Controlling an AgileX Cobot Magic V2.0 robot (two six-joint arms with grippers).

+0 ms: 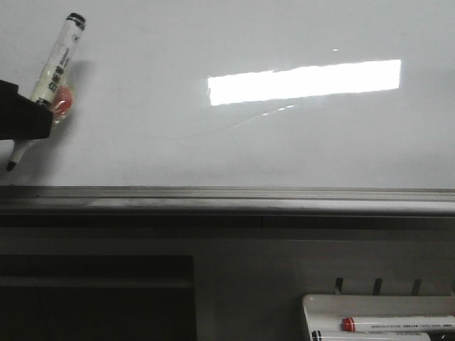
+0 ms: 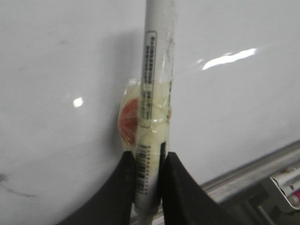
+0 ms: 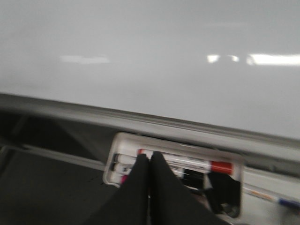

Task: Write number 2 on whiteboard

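The whiteboard (image 1: pixel 227 142) fills the upper part of the front view, glossy, with a bright rectangular reflection and a grey ledge (image 1: pixel 227 199) below. No number 2 shows on it. My left gripper (image 1: pixel 28 114) at the far left is shut on a white marker (image 1: pixel 57 67) with black cap end up and tip (image 1: pixel 11 165) down, close to the board. In the left wrist view the fingers (image 2: pixel 126 187) clamp the marker (image 2: pixel 154 93), which has an orange and yellowish wrap. My right gripper (image 3: pixel 149 159) is shut and empty above the marker tray (image 3: pixel 117 150).
A small white marker tray (image 1: pixel 377 305) at the lower right holds several markers, one with a red cap (image 1: pixel 348 325). A dark recess (image 1: pixel 96 298) lies below the ledge at the left. The right wrist view also shows the ledge (image 3: pixel 140 122).
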